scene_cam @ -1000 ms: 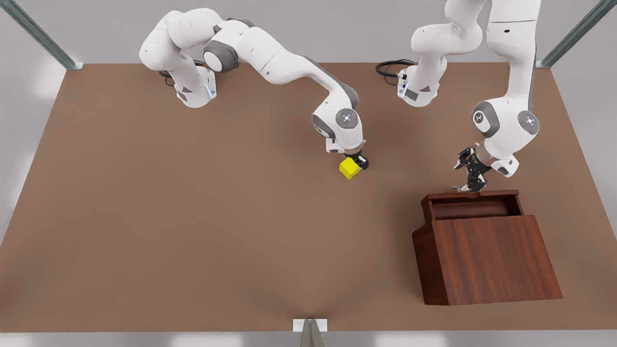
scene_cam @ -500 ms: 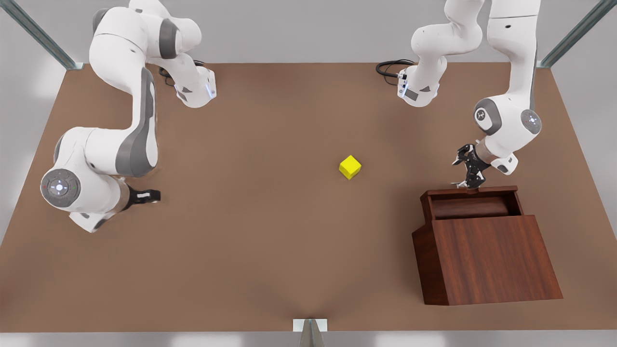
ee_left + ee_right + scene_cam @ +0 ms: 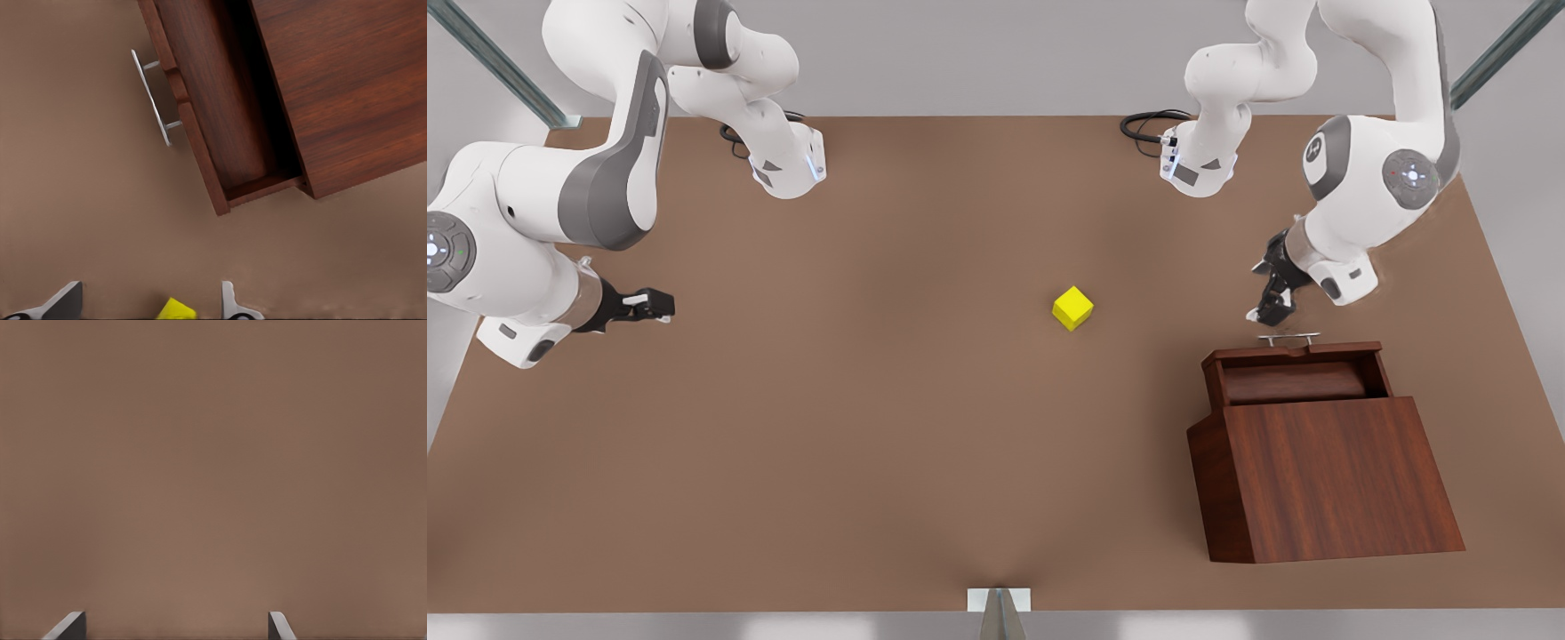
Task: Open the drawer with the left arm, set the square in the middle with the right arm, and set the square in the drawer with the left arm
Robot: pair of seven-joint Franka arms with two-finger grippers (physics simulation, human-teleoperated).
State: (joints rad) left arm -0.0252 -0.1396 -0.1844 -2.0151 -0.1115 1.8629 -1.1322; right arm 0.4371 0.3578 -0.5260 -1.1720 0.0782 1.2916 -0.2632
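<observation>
Matte brown tabletop [image 3: 889, 444] carried every object in the scene. At the front view's left, the right gripper [image 3: 660, 307] sat high over bare table, well apart from everything else; this arm waited. In its wrist view the fingertips [image 3: 67, 627] stood wide apart, nothing between them, plain brown surface below.

Near the table's middle, the square [image 3: 1072, 308], bright yellow, rested alone on the surface, touched by neither gripper.

Toward the front view's right, the left gripper [image 3: 1273, 298] hung just beside and above the silver handle [image 3: 1288, 338], clear of it. Left wrist view: fingertips [image 3: 63, 303] spread apart, empty, a corner of the yellow square [image 3: 176, 310] visible between them farther off.

The drawer [image 3: 1294, 378] stood pulled out of the cabinet [image 3: 1325, 476], its interior open to view; both were dark reddish-brown wood grain.

No brands, labels or legible writing were seen on any surface.

Surroundings: pale grey walls, metal frame struts [image 3: 494, 62] at the far corners, a black cable [image 3: 1147, 124] coiled by one arm's base.
</observation>
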